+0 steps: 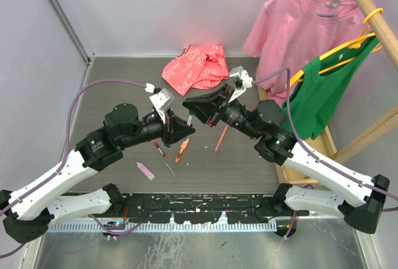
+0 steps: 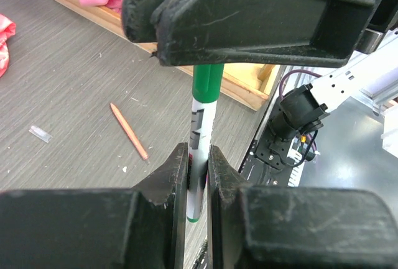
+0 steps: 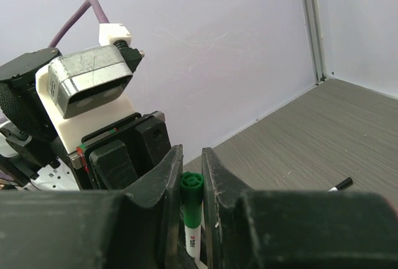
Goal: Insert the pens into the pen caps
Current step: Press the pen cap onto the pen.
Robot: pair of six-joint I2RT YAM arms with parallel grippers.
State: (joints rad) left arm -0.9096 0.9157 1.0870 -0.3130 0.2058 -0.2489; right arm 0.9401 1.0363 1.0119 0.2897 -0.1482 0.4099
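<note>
My left gripper [image 2: 198, 157] is shut on a white marker [image 2: 200, 132] and holds it above the table. My right gripper [image 3: 191, 157] is shut on a green cap [image 3: 192, 197] that sits on that marker's far end [image 3: 193, 241]. The cap also shows in the left wrist view [image 2: 207, 81]. In the top view the two grippers [image 1: 185, 129] [image 1: 189, 106] meet tip to tip at mid-table. On the table lie a salmon-orange pen [image 1: 221, 137], a dark red pen [image 1: 159, 149], a short orange one [image 1: 181, 151] and a pink highlighter [image 1: 145, 171].
A red patterned cloth [image 1: 196, 67] lies at the back. A wooden rack [image 1: 367, 132] with a pink shirt [image 1: 292, 27] and a green shirt [image 1: 323, 89] stands at the right. A small white scrap [image 2: 38, 133] lies on the table. A small black-and-white item [image 3: 341, 185] lies farther off.
</note>
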